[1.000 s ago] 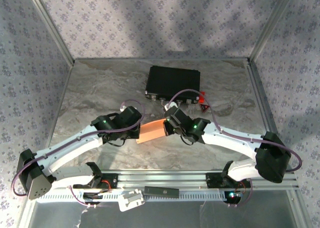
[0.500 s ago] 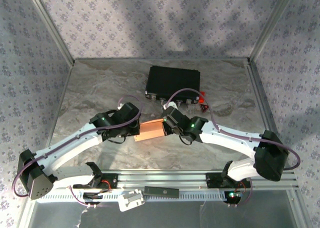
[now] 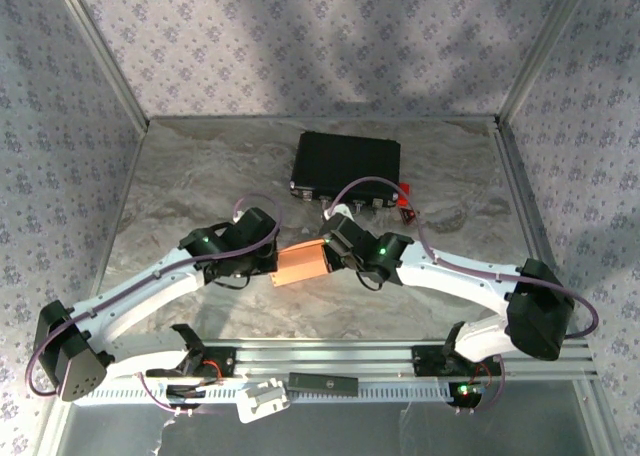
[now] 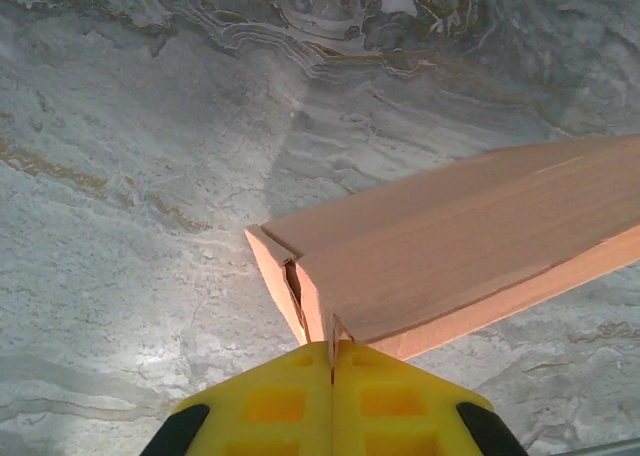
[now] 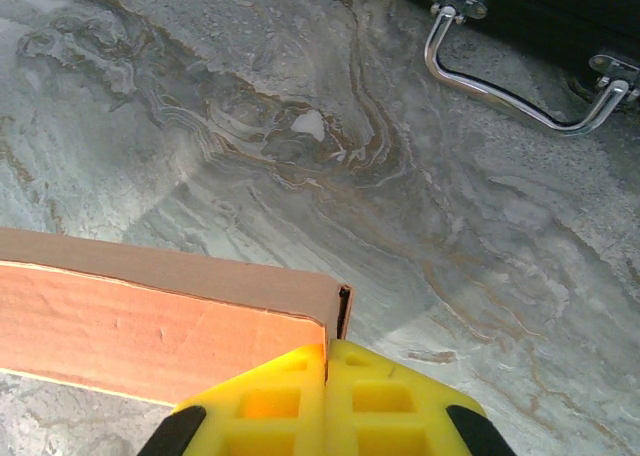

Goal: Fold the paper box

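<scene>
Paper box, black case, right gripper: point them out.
paper box (image 3: 302,263), top view, middle of its orange face
black case (image 3: 347,161), top view, centre of its lid
right gripper (image 5: 328,348), right wrist view, between its yellow fingertips

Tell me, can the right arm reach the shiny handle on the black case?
Probably yes: the handle sits close ahead of the right arm, with only bare table between. But its jaws are shut on the paper box, so it would need to let go first.
</scene>
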Controlling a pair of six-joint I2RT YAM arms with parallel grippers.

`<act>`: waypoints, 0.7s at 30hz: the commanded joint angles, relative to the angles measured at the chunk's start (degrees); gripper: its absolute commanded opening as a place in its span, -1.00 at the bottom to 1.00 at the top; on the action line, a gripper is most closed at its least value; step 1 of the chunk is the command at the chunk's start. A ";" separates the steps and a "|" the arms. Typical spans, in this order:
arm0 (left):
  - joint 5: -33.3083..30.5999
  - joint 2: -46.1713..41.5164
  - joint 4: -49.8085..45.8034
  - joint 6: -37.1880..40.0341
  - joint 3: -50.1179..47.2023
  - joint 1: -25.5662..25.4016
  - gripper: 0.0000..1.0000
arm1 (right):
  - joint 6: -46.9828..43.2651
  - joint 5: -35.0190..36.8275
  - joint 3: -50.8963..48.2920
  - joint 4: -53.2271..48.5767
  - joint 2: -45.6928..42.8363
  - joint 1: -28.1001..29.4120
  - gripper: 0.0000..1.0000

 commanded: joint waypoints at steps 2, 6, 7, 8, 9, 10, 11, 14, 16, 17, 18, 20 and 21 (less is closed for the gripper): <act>1.03 -2.18 3.80 0.84 -2.50 0.27 -0.91 | -0.31 1.37 -0.35 2.37 0.56 1.45 -1.00; 0.86 -3.87 5.83 0.63 -4.79 0.26 -0.93 | -1.03 2.20 -1.16 3.50 0.74 2.26 -1.00; 0.78 -4.29 5.86 0.41 -5.22 0.24 -0.93 | -1.08 2.50 -1.32 3.46 0.88 2.37 -1.00; 0.79 -4.65 5.85 0.34 -5.47 0.29 -0.93 | -1.04 2.60 -1.36 3.55 0.91 2.52 -1.00; 0.60 -4.95 5.82 0.36 -5.50 0.25 -0.93 | -1.17 2.61 -1.58 3.67 1.00 2.57 -1.00; 0.60 -5.06 5.84 0.40 -5.55 0.29 -0.93 | -1.26 2.73 -1.63 3.68 0.99 2.59 -1.00; 0.64 -5.16 5.86 0.45 -5.49 0.24 -0.93 | -1.23 2.98 -1.71 3.63 1.06 2.67 -1.00; 0.60 -5.08 5.86 0.43 -5.52 0.29 -0.93 | -1.31 3.55 -1.96 3.68 1.07 2.86 -1.00; 0.66 -5.08 5.84 0.42 -5.92 0.25 -0.94 | -1.68 3.85 -2.20 4.07 0.96 3.07 -1.00; 0.70 -5.07 5.80 0.38 -6.00 0.27 -0.93 | -1.83 4.00 -2.36 4.16 0.98 3.08 -1.00; 0.70 -4.95 5.62 0.41 -6.16 0.26 -0.93 | -1.90 4.01 -2.41 4.19 1.06 3.10 -1.00; 0.69 -4.89 5.36 0.30 -6.39 0.29 -0.94 | -2.01 4.24 -2.52 4.21 1.02 3.15 -1.00; 0.64 -4.92 5.27 0.26 -6.58 0.30 -0.94 | -2.01 4.29 -2.77 4.23 1.01 3.21 -1.00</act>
